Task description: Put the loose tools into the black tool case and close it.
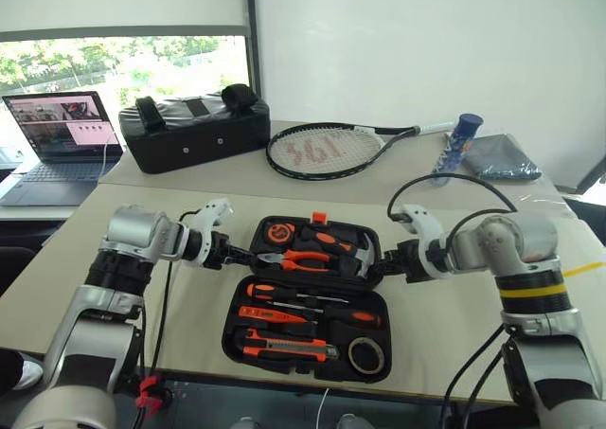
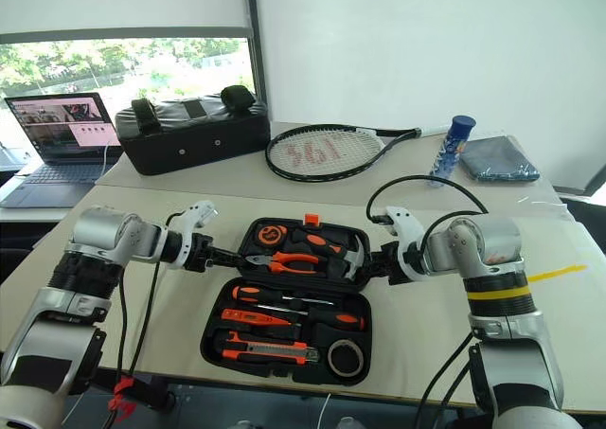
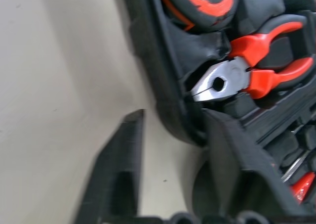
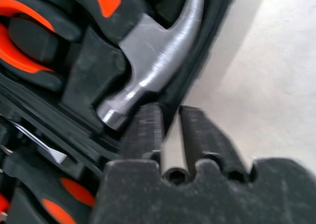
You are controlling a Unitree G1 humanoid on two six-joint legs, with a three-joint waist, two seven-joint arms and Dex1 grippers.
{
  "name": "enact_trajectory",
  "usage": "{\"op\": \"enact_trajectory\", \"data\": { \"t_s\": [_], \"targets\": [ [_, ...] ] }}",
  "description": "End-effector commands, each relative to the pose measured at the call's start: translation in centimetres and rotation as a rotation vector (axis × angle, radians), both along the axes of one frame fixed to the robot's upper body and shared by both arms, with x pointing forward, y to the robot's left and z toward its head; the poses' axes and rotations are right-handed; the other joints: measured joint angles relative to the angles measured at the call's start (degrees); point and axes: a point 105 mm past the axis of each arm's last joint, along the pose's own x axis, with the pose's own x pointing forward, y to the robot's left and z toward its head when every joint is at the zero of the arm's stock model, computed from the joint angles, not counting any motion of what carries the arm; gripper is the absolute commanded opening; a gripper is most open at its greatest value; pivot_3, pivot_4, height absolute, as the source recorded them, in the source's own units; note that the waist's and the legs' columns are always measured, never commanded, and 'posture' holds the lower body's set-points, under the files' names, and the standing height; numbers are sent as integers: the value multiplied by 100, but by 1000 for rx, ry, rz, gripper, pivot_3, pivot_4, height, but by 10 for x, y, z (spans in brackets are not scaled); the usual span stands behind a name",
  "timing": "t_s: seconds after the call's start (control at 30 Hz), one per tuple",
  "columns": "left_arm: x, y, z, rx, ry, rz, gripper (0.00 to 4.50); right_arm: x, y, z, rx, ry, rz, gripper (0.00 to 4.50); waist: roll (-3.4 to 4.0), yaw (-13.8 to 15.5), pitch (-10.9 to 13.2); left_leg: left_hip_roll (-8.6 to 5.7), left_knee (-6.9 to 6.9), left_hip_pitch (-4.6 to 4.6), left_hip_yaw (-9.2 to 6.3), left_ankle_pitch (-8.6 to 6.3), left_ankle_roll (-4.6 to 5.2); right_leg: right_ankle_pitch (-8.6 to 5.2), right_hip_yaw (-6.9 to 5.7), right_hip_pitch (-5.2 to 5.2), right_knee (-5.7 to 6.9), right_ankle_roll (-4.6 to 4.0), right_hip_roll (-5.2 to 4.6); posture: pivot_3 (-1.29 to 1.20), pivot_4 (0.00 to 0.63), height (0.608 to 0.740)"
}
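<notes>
1. My left pincer (image 1: pixel 248 256) is straddling the left edge of the black tool case (image 1: pixel 312 301), one finger outside, one inside, and closing on the rim.
2. My right pincer (image 1: pixel 379 268) is pinching the case's right edge, fingers nearly together, beside the hammer (image 4: pixel 158 51).
3. The case is lying open between both pincers on the worktop (image 1: pixel 454 325).
4. The utility knife (image 1: pixel 284 347), screwdrivers (image 1: pixel 308 313) and tape roll (image 1: pixel 365 355) are sitting in the near half.

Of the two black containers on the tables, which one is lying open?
The flat black tool case in front of the robot lies open, with tools in its moulded slots. The black padded bag farther back, beside the laptop, is closed.
</notes>
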Motion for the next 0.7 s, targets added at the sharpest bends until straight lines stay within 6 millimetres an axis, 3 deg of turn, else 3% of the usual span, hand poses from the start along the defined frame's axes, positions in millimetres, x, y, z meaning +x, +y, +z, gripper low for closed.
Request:
{"op": "enact_trajectory", "data": {
  "t_s": [0.03, 0.07, 0.2, 0.33, 0.57, 0.7],
  "targets": [
    [0, 2, -1, 14, 15, 16, 392, 0, -4, -4, -29, 29, -18, 0, 1, -2, -3, 0, 0, 2, 0, 0, 0, 0, 0, 2, 0, 0, 0, 0, 150, 740],
    [0, 2, -1, 8, 15, 20, 45, 0, -3, -5, -21, 35, -21, 0, 1, -5, -4, 0, 0, 8, 0, 0, 0, 0, 0, 8, 0, 0, 0, 0, 150, 740],
    [2, 3, 1, -14, 2, 45, 45, 0, -4, -5, -12, 37, -32, 0, 1, -8, -4, 0, 0, 12, 0, 2, 3, 1, 1, 11, 2, 1, 0, 0, 150, 740],
    [5, 5, 8, -52, -58, 62, 45, 3, 1, 15, 51, -73, -39, 0, 1, -6, -4, -1, 0, 10, 0, 5, 5, 2, 2, 9, 5, 2, 0, 0, 150, 740],
    [4, 1, 36, -285, -328, -5, 45, -12, 20, 61, 167, -550, 143, 0, 2, -5, -3, -2, 0, -9, -4, 9, 3, 4, 1, -12, 13, 4, -1, 0, 150, 740],
    [-9, -2, 55, -409, -612, -132, 45, -30, 23, 67, 119, -860, 296, 0, 2, 10, -3, -2, 0, -27, -4, 9, 3, 5, -1, -22, -2, 6, -4, 0, 150, 740]
  ]
}}
